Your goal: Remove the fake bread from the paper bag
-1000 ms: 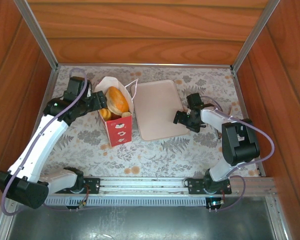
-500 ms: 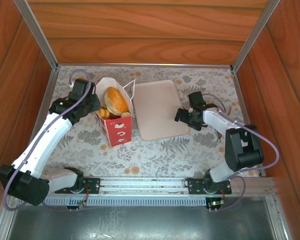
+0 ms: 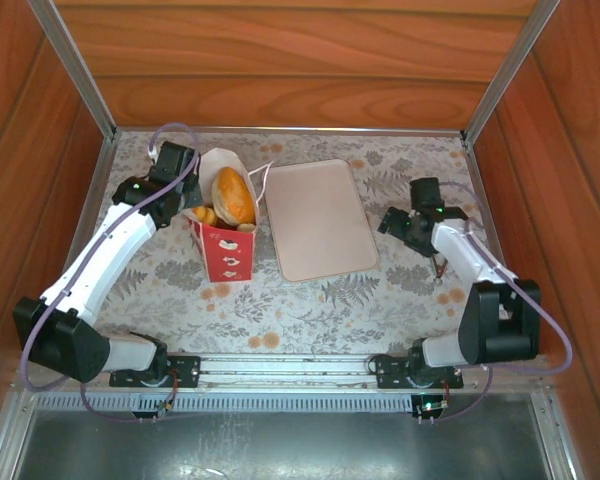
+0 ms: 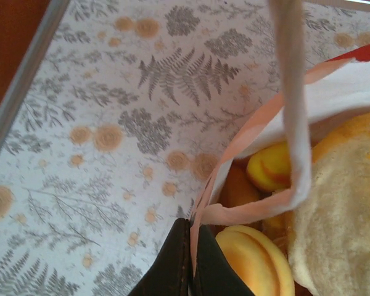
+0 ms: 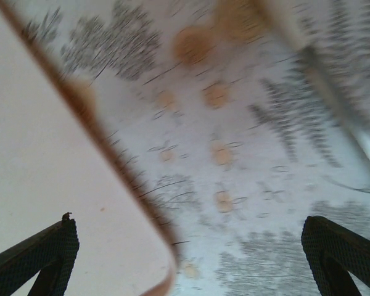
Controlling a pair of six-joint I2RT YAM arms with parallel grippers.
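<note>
On the left half of the table, the fake bread (image 3: 232, 196) sits inside the paper bag (image 3: 227, 256). The bag stands upright with its mouth open. A large golden bun fills the top of the opening, and smaller orange rolls crowd along its left and near sides. In the left wrist view the bun (image 4: 342, 216) lies beside two glossy little rolls (image 4: 254, 259), and a pale loop handle (image 4: 294, 98) arches over them.

The left gripper (image 3: 183, 198) is at the bag's left rim. Its dark fingers (image 4: 172, 271) are pressed together, with the thin paper edge pinched between them.

Just right of the bag lies a flat beige tray (image 3: 320, 220), bare on top. Beyond the tray's right edge, the right gripper (image 3: 398, 224) hangs above the floral tablecloth (image 3: 380, 295), with its jaws spread wide and nothing between them. The right wrist view shows the rounded corner of the tray (image 5: 61, 154) between those spread fingers (image 5: 37, 259).
</note>
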